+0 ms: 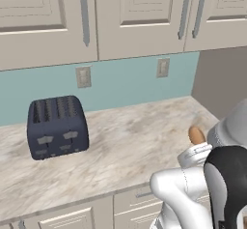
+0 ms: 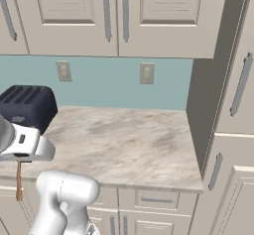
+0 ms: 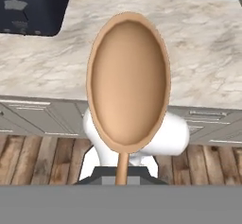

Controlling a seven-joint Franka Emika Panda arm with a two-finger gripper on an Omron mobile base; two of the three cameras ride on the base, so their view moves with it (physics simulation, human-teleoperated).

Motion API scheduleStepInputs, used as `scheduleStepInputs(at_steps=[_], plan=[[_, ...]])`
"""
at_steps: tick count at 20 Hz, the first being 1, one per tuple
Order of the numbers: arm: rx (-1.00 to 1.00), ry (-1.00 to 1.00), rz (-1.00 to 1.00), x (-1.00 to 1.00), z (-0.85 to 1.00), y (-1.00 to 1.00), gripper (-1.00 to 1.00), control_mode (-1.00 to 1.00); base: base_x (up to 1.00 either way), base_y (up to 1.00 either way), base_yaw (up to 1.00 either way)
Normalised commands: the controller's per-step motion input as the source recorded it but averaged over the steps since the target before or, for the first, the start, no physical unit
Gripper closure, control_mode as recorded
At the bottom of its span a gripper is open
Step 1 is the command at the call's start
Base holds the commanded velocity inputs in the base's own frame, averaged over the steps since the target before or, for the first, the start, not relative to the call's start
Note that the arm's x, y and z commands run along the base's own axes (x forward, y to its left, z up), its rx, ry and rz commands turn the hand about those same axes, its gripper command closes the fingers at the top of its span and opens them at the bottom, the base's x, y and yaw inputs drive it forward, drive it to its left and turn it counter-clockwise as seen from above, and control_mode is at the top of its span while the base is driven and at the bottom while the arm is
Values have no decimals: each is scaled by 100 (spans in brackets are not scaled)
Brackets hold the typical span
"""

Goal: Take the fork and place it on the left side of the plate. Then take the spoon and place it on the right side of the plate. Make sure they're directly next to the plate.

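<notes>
The orange-brown wooden spoon stands right in front of the hand camera, its oval bowl up and its thin handle running down into my gripper, which is shut on it. In the left base view the spoon's bowl pokes out above my white hand, over the counter's right end. From the right base view the spoon's handle hangs below the hand, in front of the counter edge. The fork and the plate are out of view.
A dark blue toaster sits at the counter's left. The marbled counter ends on the right at a tall cabinet side. Upper cabinets hang overhead. Wooden floor lies below.
</notes>
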Motion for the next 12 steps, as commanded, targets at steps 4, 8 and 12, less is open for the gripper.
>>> scheduleStepInputs(at_steps=[4,8,12], plan=[[0,0,0,0,0,0,100,100,-48,54,-29],[0,0,0,0,0,0,100,100,-68,59,-42],[0,0,0,0,0,0,100,100,-64,47,-48]])
